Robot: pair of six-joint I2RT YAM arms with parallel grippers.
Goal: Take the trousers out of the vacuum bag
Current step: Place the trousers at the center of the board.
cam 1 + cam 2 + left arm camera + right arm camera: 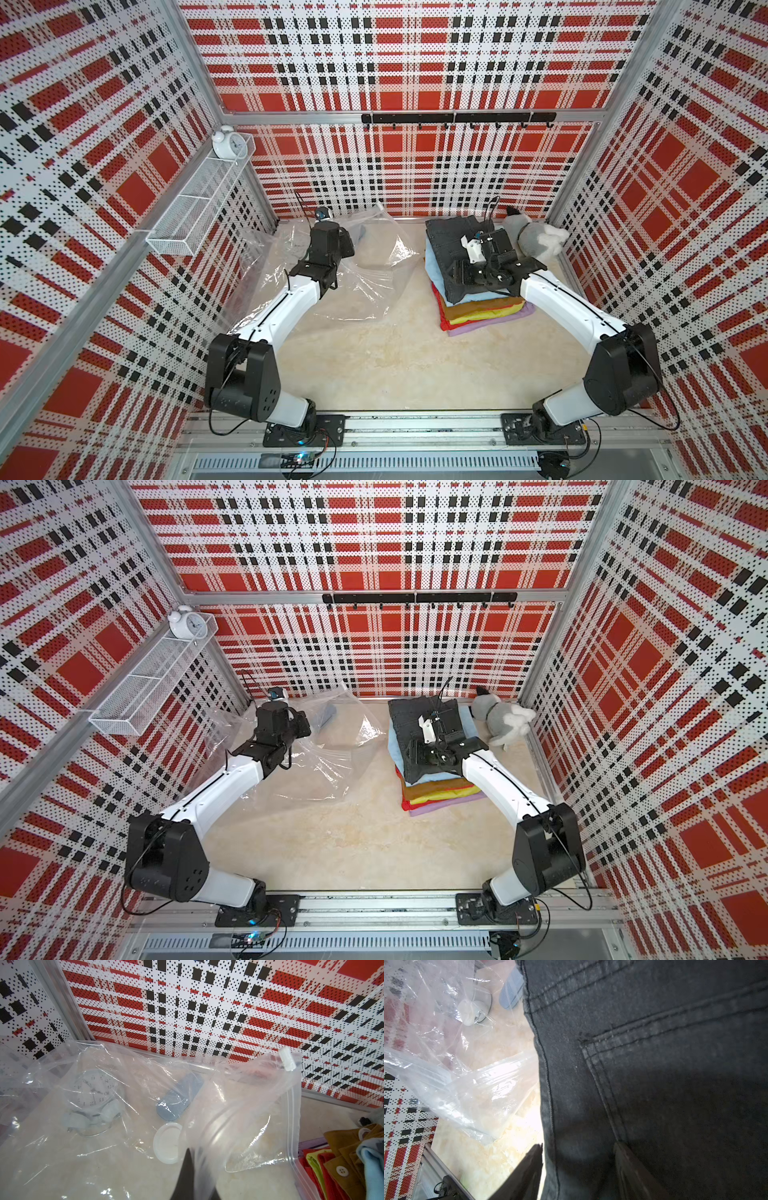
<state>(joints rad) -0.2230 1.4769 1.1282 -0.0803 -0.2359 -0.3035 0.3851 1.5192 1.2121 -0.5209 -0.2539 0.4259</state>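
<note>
with left tool clenched on crinkly transparent plastic vacuum bag, lift parted, seemingly empty right tool straight off folded multicoloured cloth trousers stacked on bench beside it, without dragging them.

The near half of the desk lies bare. Farther back, the bag sprawls across the left and the trousers stack up on the right, with a slim bare lane between them. A plush toy fills the far right corner. A wire shelf juts from the left wall.
</note>
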